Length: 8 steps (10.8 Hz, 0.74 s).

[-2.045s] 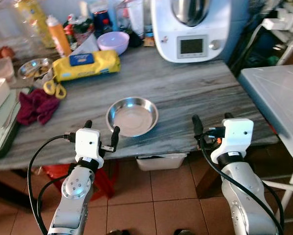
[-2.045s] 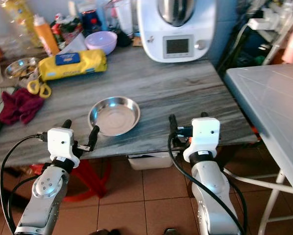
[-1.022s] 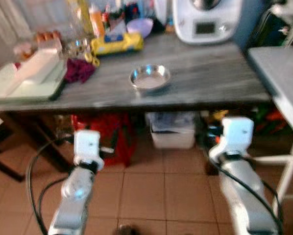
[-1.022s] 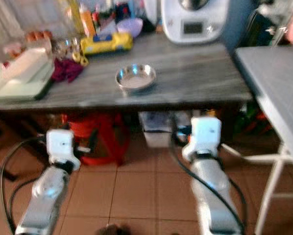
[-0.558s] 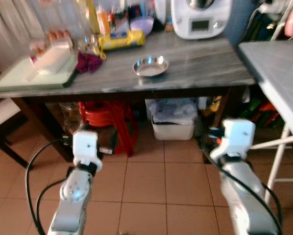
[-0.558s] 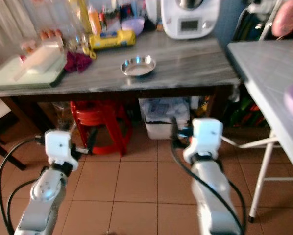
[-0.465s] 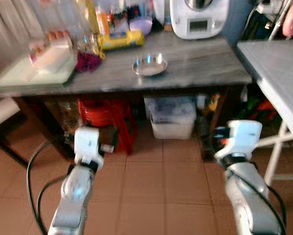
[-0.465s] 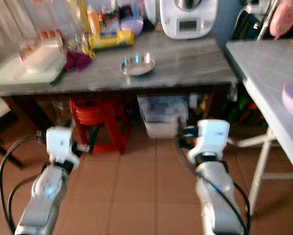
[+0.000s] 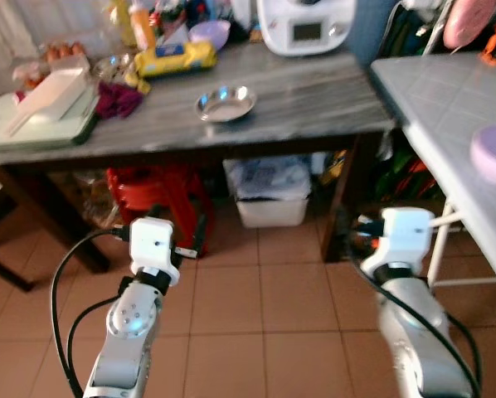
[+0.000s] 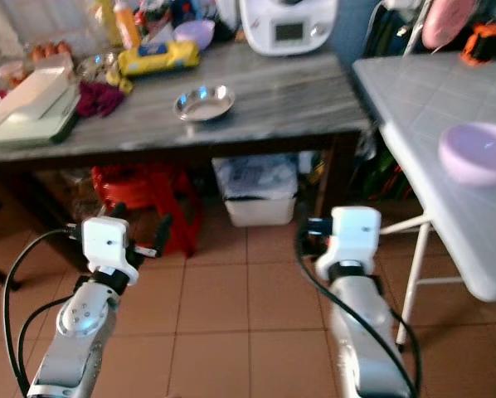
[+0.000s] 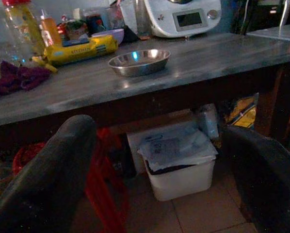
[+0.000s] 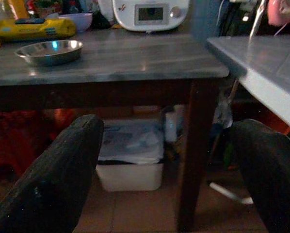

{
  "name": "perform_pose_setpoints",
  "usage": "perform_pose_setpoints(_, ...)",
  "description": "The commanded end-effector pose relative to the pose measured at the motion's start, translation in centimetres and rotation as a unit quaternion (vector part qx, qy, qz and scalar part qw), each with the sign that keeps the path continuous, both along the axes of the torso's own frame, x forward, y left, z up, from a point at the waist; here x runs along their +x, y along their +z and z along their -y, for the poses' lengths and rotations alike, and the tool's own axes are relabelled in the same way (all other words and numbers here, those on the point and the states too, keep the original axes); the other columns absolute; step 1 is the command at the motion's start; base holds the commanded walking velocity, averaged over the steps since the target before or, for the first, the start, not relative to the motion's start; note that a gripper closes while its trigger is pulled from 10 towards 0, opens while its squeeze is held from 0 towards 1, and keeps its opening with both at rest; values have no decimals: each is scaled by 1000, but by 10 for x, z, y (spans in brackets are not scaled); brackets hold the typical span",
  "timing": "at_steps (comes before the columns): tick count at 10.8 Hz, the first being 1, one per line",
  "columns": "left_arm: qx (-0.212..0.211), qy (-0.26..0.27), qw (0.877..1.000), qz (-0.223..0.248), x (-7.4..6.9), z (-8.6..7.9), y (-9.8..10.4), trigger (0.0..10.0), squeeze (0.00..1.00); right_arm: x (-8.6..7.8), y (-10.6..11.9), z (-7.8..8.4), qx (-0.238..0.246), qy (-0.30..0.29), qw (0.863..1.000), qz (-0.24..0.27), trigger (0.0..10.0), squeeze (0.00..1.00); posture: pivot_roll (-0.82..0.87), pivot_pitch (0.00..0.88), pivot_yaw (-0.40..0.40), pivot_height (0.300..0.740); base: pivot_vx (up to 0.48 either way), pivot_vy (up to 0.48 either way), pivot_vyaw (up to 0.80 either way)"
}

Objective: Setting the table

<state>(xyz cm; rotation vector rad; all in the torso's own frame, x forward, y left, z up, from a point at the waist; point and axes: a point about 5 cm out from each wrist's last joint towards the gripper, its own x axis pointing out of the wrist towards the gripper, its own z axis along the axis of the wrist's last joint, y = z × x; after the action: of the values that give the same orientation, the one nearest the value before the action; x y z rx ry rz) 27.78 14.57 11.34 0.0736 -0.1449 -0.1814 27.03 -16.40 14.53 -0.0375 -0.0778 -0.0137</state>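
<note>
Position: I have the rig standing back from the grey table (image 9: 314, 91), out on the tiled floor, both arms held low in front and clear of the table's edge.
Left gripper (image 11: 150, 179): empty, fingers spread wide; through its wrist camera I look between them at the table's front and a white bin (image 11: 181, 158) beneath it.
Right gripper (image 12: 169, 179): empty too, fingers wide apart, aimed at the table leg and the same bin.
Steel dish (image 9: 225, 104): sits alone on the grey table near the front edge, well away from both grippers. I judge it the likely piece to carry.
Pink bowl (image 10: 478, 152): already resting on the white table (image 10: 414, 91) to my right, which I take for the one being set.
Why arms are low: my guess is that I keep them tucked while walking so nothing gets knocked.
Clutter at the back: a yellow packet (image 9: 172, 58), a lilac bowl (image 9: 209, 32), bottles and a white kitchen machine (image 9: 302, 25), its top cut off.
Hard to read: the far-left tray's contents are blurred; under the table it is dim; the white table runs out of view.
</note>
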Motion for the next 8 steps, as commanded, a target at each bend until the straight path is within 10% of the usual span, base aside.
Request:
perform_pose_setpoints(1, 1, 8, 1000, -4, -1, -7, -1, 10000, 0, 1, -1, -4, 3, 5, 1000, 1, 10000, 0, -101, 122, 91, 740, 0, -390, 0)
perform_pose_setpoints(8, 4, -5, 1000, -5, -3, -7, 0, 10000, 0, -1, 3, -11, 28, 43, 999, 11, 10000, 0, -100, 129, 90, 740, 0, -407, 0)
